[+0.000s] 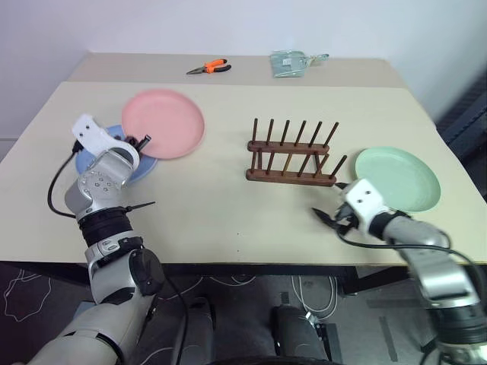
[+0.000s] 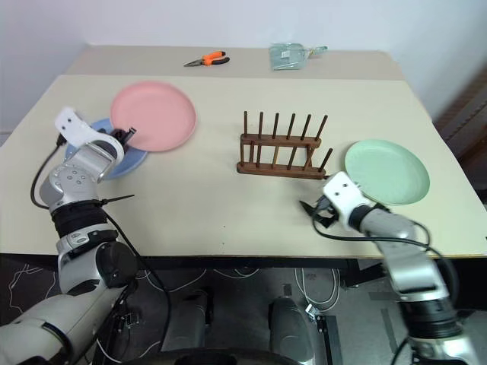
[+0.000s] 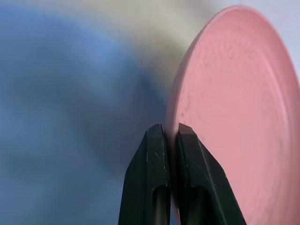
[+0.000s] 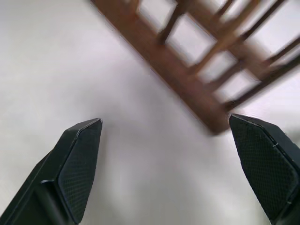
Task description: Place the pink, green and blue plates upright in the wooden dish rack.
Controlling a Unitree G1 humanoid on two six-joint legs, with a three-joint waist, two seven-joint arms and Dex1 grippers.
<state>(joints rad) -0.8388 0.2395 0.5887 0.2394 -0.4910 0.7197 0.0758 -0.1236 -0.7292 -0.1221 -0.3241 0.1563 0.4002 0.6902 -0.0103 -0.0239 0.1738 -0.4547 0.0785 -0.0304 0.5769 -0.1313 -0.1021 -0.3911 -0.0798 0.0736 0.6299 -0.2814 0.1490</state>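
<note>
The pink plate (image 1: 163,122) lies at the table's left, its near rim over the blue plate (image 1: 146,169). My left gripper (image 1: 141,142) is shut on that pink rim; in the left wrist view the two fingers (image 3: 157,154) pinch the pink plate's (image 3: 234,117) edge, with the blue plate (image 3: 56,117) blurred beside it. The wooden dish rack (image 1: 293,156) stands empty at the table's middle. The green plate (image 1: 398,179) lies flat to its right. My right gripper (image 1: 329,217) hovers open in front of the rack's right end (image 4: 206,93), holding nothing.
Orange-handled pliers (image 1: 209,67) and a pale green packet (image 1: 289,62) lie on the back table. The front table edge (image 1: 251,264) runs well nearer to me than my right gripper. Bare tabletop lies between the rack and the left plates.
</note>
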